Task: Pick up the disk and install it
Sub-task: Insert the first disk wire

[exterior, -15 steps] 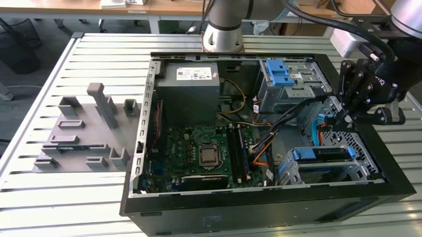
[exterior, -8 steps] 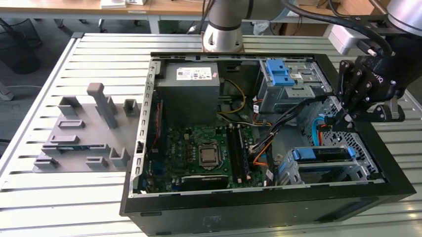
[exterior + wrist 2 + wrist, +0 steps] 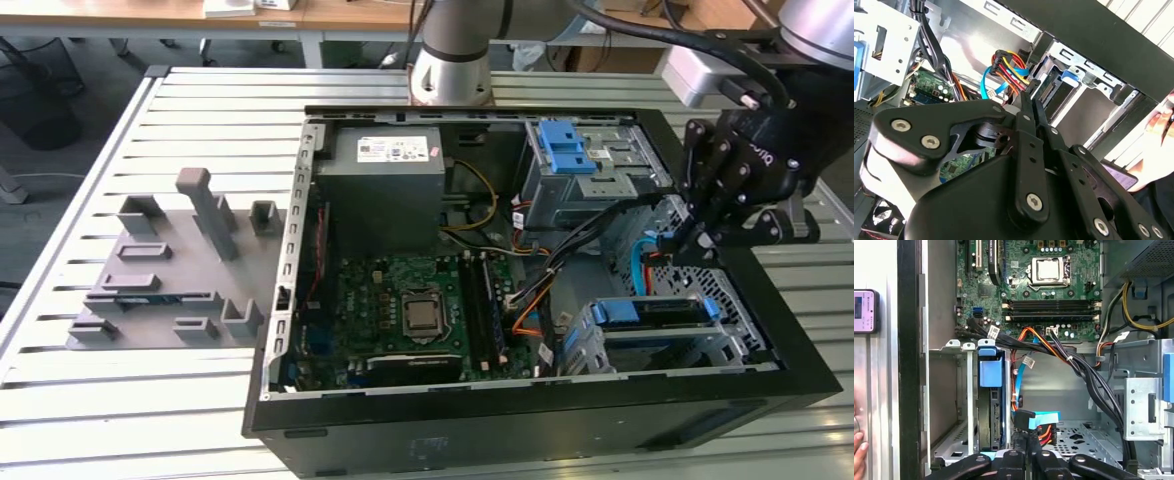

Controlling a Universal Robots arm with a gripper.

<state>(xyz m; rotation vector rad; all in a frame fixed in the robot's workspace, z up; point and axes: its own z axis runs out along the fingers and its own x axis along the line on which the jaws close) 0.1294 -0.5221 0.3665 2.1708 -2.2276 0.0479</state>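
**Closed claw hangs over the case, disk seated in its bay**

The claw sits at the right of the exterior view, above the open computer case. In the second wrist view its two black fingers are pressed together with nothing between them, their tips just above a bundle of coloured cables.

Just below the claw in the exterior view, the disk with its blue frame rests in the metal cage at the lower right of the case. In the first wrist view the disk stands on edge left of centre, inside the cage, beside a blue cable.

Further out, the green circuit board fills the middle of the case. A grey plastic fixture lies on the slatted surface at the left. A person's fingers show at the lower left of the first wrist view.
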